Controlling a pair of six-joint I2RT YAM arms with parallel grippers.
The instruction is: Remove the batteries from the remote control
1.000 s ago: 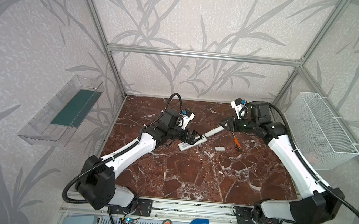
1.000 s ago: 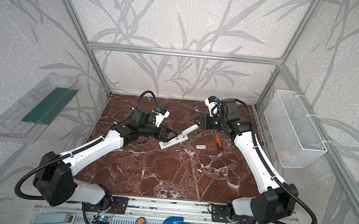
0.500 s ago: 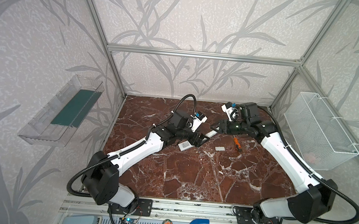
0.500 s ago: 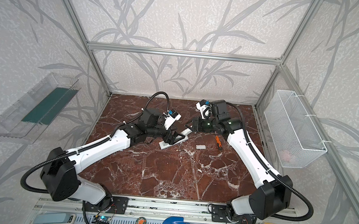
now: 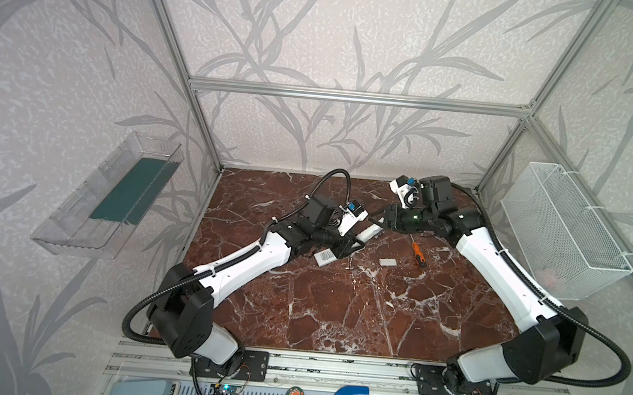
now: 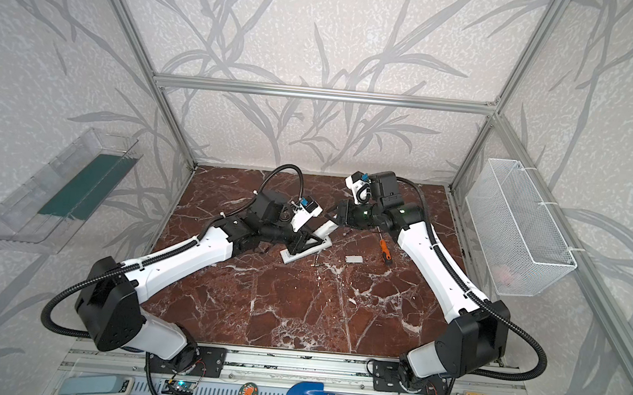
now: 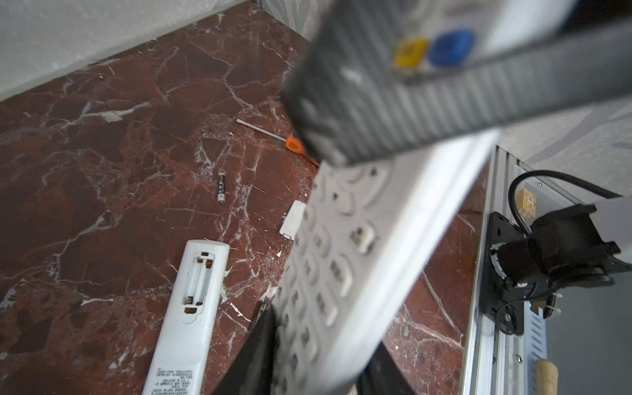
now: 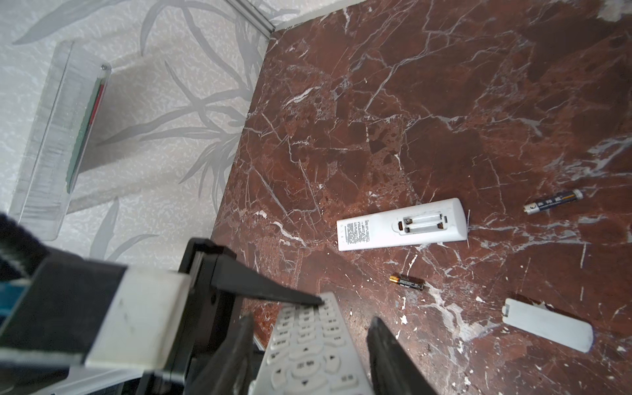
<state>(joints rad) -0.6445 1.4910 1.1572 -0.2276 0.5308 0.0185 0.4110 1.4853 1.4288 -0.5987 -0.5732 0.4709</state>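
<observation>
We see two white remotes. The lying remote [image 7: 191, 301] rests back-up on the marble surface [image 5: 335, 317], left of centre, its battery bay uncovered and empty. The held remote [image 7: 342, 260] hangs tilted above it, button side toward both wrist cameras, so we cannot see its bay.

The right pincer [image 8: 311, 323] pinches the held remote by its long edges at the far right end. The left pincer [image 7: 325, 335] has its jaws on either side of the other end, and one finger tip touches the button face. We cannot tell whether it presses yet.

Two batteries lie loose on the surface. The far battery [image 8: 550, 202] sits just past the bay end of the lying remote. The near battery [image 8: 407, 281] sits just beside that remote's near right side.

A white cover [image 5: 387, 262] lies right of the near battery, and an orange-handled screwdriver [image 5: 418, 253] lies just right of the cover.
</observation>
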